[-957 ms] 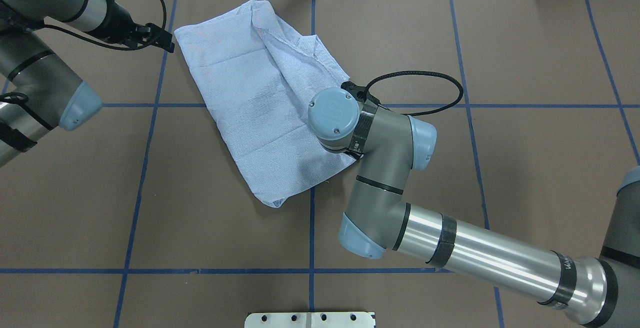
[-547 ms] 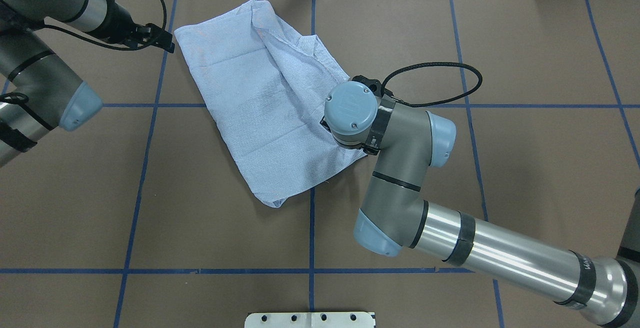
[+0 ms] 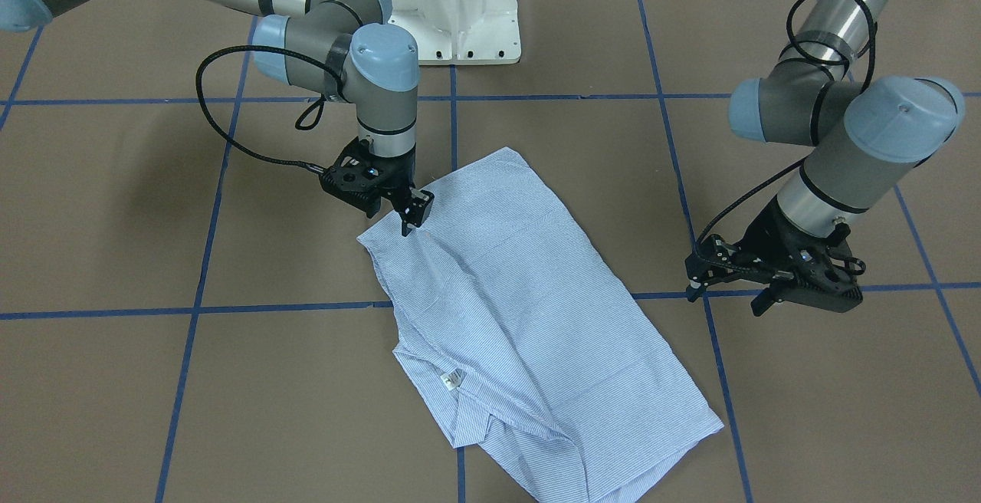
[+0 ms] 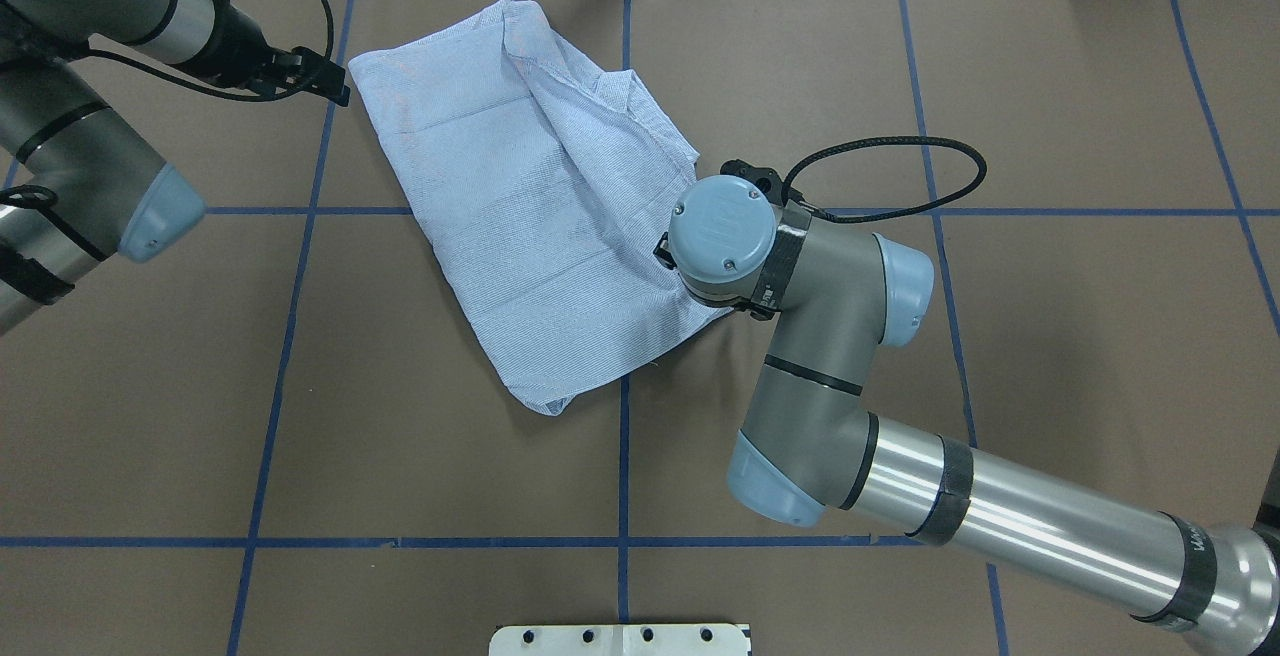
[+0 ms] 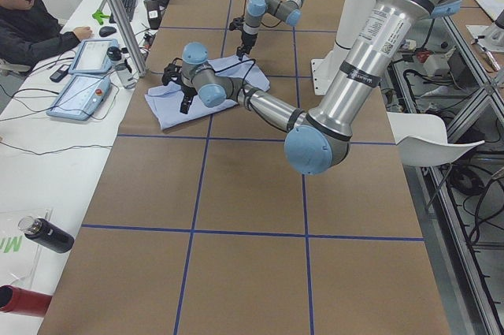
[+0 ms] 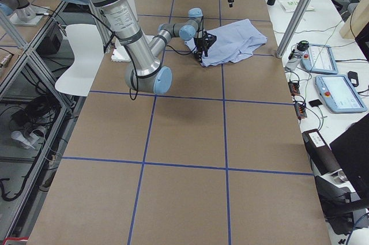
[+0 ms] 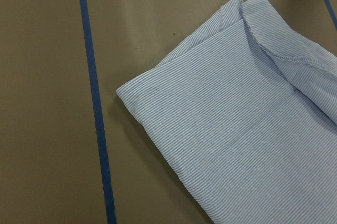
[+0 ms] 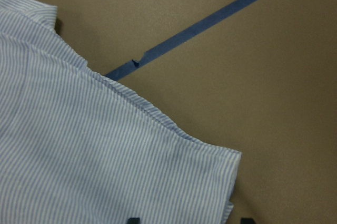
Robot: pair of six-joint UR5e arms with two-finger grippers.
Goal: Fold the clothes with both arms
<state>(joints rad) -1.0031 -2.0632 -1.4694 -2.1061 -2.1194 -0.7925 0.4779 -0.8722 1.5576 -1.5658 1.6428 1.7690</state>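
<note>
The light-blue striped shirt (image 3: pixel 536 311) (image 4: pixel 520 196) lies folded and slanted on the brown table, its collar and white label (image 3: pixel 453 379) on the side away from the robot. My right gripper (image 3: pixel 410 219) (image 8: pixel 189 220) stands open and low over the shirt's near right corner (image 8: pixel 221 166), one fingertip (image 8: pixel 134 219) over the cloth and the other over bare table. In the overhead view its wrist hides it. My left gripper (image 3: pixel 728 296) (image 4: pixel 338 91) hovers beside the shirt's far left corner (image 7: pixel 126 89), apart from the cloth, and looks open and empty.
Blue tape lines (image 4: pixel 625 456) grid the table. The white pedestal base (image 3: pixel 456 20) stands at the robot's side, and a metal plate (image 4: pixel 620 639) at the near edge. A person (image 5: pixel 31 12) sits at a side desk with pendants and bottles.
My right wrist has shifted slightly to the right, staying near the shirt's right edge. The shirt and the left arm have stayed still.
</note>
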